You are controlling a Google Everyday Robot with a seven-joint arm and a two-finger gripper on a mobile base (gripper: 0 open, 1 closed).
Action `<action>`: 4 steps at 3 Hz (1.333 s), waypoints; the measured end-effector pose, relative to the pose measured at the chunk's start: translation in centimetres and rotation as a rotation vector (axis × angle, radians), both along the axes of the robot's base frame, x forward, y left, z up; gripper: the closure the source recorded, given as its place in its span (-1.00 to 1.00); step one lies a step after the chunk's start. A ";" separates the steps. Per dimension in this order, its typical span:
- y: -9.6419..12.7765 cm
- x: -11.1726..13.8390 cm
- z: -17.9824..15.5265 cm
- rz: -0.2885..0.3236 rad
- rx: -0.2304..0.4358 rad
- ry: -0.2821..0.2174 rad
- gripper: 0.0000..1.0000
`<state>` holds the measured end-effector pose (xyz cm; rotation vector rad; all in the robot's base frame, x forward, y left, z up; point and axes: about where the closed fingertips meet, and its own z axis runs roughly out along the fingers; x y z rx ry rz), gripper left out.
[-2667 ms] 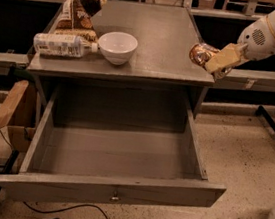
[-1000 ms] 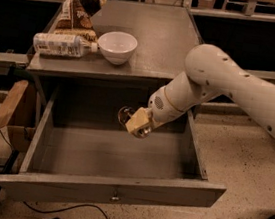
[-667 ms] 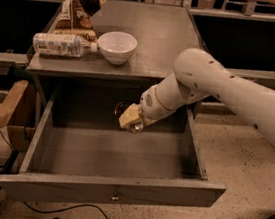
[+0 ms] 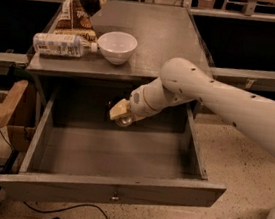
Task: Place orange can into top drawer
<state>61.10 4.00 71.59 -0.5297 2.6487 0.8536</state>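
The gripper [image 4: 119,112] is opening to release the small shiny orange-bronze can [image 4: 124,122] over the rear of the wide shallow grey top drawer [image 4: 67,183], near its back wall; smooth flat floor spreads toward the front panel.

On the grey worktop [image 4: 158,28], a white bowl [image 4: 116,47] stands near the front edge, left of middle. A plastic bottle [image 4: 63,44] lies on its side at the front-left corner, cap towards the bowl. Behind it, along the left edge, stands a crumpled brown bag [image 4: 79,10], perhaps snacks. The gripper [image 4: 119,113] hangs below the front edge.
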 end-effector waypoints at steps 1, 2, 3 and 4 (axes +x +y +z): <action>1.8 1.3 -0.9 -0.001 0.073 -0.032 0.04; 2.6 1.4 -1.2 0.034 0.115 -0.062 -0.46; 3.2 0.9 -0.7 0.092 0.148 -0.098 -0.89; 3.4 0.8 -0.7 0.105 0.148 -0.107 -1.00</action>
